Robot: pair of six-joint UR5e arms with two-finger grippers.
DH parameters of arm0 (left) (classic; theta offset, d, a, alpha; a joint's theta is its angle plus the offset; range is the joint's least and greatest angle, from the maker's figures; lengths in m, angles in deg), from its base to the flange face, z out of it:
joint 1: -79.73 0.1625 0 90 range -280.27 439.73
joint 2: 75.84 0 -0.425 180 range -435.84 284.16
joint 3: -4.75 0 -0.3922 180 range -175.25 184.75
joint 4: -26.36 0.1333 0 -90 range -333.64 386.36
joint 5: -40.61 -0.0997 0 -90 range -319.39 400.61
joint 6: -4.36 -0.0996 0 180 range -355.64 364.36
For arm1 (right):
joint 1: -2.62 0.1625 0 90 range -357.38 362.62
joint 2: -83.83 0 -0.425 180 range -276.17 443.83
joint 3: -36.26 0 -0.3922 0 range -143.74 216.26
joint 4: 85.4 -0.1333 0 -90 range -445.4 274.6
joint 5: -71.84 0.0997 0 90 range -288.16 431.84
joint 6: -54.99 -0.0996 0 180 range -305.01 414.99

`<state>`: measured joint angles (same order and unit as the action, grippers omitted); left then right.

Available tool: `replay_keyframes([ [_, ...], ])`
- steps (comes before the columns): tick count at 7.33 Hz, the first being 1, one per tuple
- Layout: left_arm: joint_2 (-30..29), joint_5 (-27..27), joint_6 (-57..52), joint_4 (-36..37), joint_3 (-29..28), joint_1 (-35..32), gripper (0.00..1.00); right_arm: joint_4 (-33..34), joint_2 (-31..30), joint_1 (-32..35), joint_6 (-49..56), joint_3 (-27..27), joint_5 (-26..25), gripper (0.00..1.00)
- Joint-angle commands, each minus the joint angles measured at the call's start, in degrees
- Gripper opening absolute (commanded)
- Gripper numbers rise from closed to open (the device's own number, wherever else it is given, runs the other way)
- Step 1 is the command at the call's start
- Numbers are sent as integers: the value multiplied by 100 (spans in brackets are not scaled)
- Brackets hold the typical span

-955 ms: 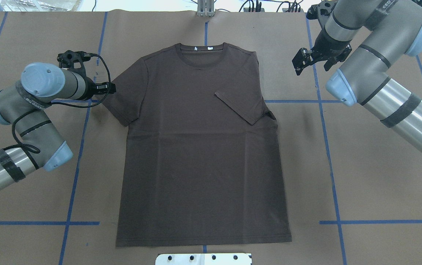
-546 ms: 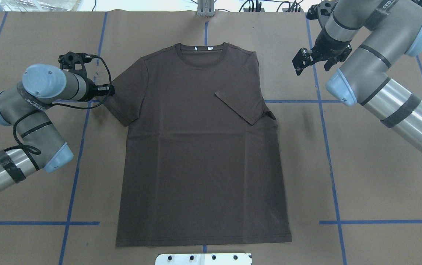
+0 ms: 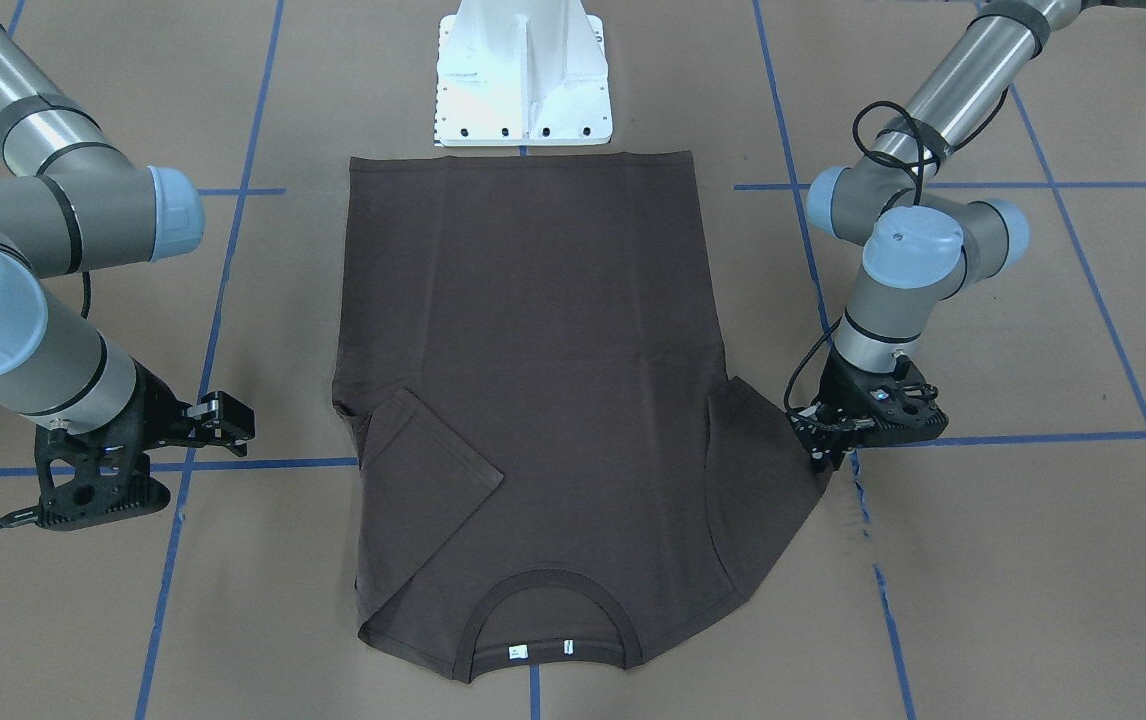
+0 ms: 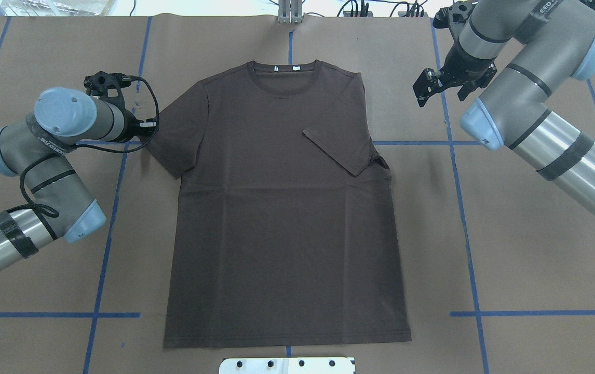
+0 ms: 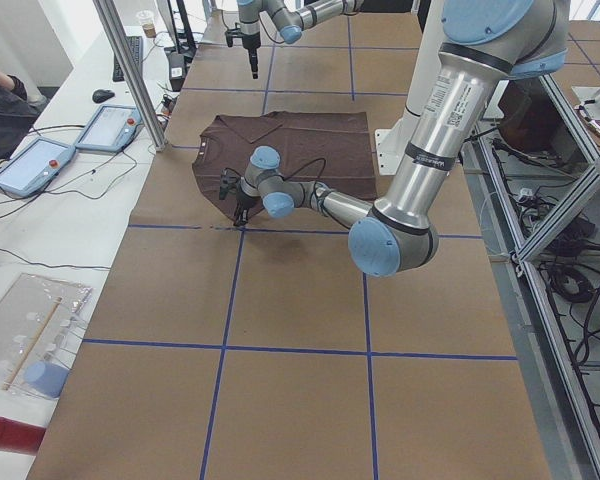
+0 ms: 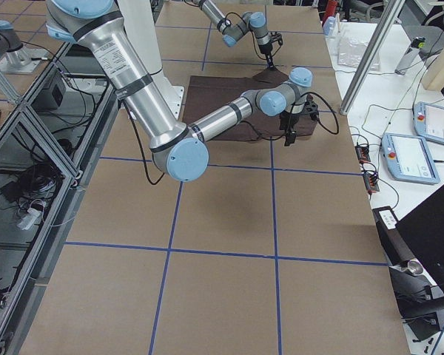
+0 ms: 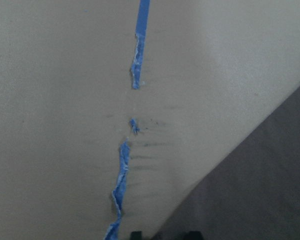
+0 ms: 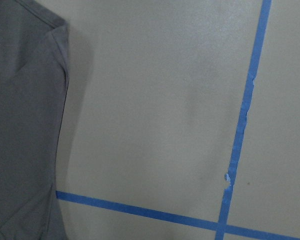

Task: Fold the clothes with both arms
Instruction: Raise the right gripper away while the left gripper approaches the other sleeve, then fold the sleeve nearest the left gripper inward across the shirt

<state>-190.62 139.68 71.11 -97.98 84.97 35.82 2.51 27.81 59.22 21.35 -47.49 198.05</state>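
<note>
1. The left gripper (image 4: 148,124) is low at the table, right at the outer hem of the T-shirt's spread sleeve (image 4: 175,140). In the left wrist view its two dark fingertips (image 7: 136,234) just show at the bottom edge, a narrow gap between them, and the hem's edge runs into that gap. The jaws are parted, with no cloth pinched that I can see.
2. Beside those tips a torn strip of blue tape (image 7: 124,175) runs along the brown paper (image 4: 526,234) that covers the table.
3. The right gripper (image 4: 422,91) hangs above bare paper, well apart from the shirt and off to the side of its shoulder. Its jaws are spread wide and hold nothing.
4. The right wrist view shows only paper, crossed tape lines and the shirt's side edge at the left.
5. The dark brown T-shirt (image 4: 287,208) lies flat in the middle of the table, between the two arms. Its collar (image 4: 284,78) is at the far side from the robot, and the white neck tags (image 4: 296,68) show inside it.
6. The sleeve (image 4: 339,148) on the robot's right is folded inward across the chest, while the left one lies spread out.
7. The hem lies just in front of the white pedestal base (image 3: 523,75)
</note>
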Motion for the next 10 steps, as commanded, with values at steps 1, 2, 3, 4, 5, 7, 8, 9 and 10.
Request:
replay_keyframes([
  [1,-35,16,-3,680,493,15,0,-2,-13,8,7,7,0,100],
  [2,-174,24,-3,1258,809,58,0,7,-22,9,7,7,0,100],
  [3,-663,33,32,1707,768,85,0,7,-22,9,7,7,0,100],
  [4,-1051,33,162,1773,602,198,0,-2,-31,9,7,7,0,100],
  [5,-1681,33,677,1704,-52,312,0,-2,-31,9,7,7,0,100],
  [7,-2661,24,779,1311,-1268,375,0,-2,-31,9,7,7,0,100],
  [8,-2663,24,788,1081,-1358,445,0,-2,-31,9,7,7,0,100],
  [9,-2663,24,788,992,-1368,463,0,-2,-74,26,33,7,-9,100],
  [10,-2672,24,788,887,-1377,498,0,-54,-110,17,33,7,-18,100],
])
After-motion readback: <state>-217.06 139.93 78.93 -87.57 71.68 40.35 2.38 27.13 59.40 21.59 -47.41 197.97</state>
